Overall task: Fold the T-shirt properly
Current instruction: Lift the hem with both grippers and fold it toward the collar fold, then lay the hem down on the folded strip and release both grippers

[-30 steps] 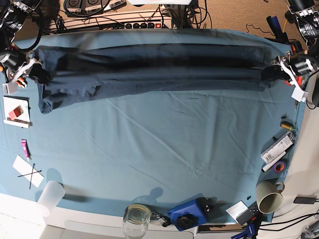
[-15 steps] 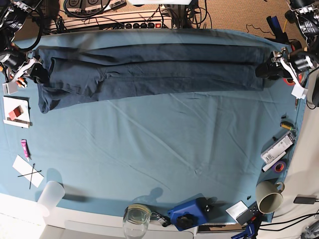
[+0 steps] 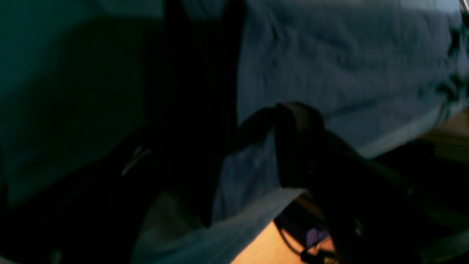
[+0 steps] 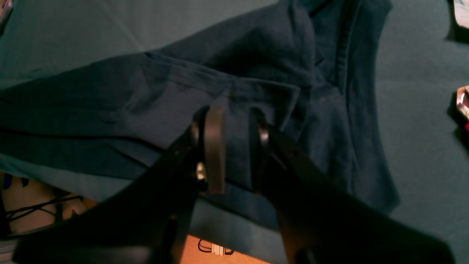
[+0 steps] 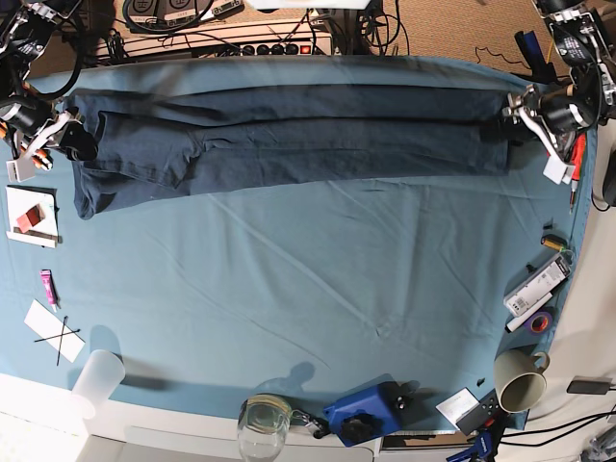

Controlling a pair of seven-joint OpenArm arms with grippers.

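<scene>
The dark navy T-shirt (image 5: pixel 289 140) lies folded into a long band across the far side of the teal tablecloth (image 5: pixel 308 289). My right gripper (image 5: pixel 69 135) is at the band's left end. In the right wrist view its fingers (image 4: pixel 214 146) stand apart over a fold of the T-shirt (image 4: pixel 256 55), so the right gripper (image 4: pixel 238 143) is open. My left gripper (image 5: pixel 515 108) hovers just off the band's right end. The left wrist view is dark and blurred, but the left gripper (image 3: pixel 253 124) shows its jaws wide apart above grey-blue cloth, probably the T-shirt (image 3: pixel 329 55).
A mug (image 5: pixel 520 380), tape roll (image 5: pixel 541 322) and white box (image 5: pixel 537 287) sit along the right edge. A glass (image 5: pixel 262 419), blue device (image 5: pixel 366 412) and plastic cup (image 5: pixel 96 377) line the near edge. Cards (image 5: pixel 31 217) lie at the left. A power strip (image 5: pixel 279 46) runs behind the table.
The stretched, moving shirt has settled flat. My left gripper let go of the right end and shifted slightly. The right gripper's jaws have parted at the left end.
</scene>
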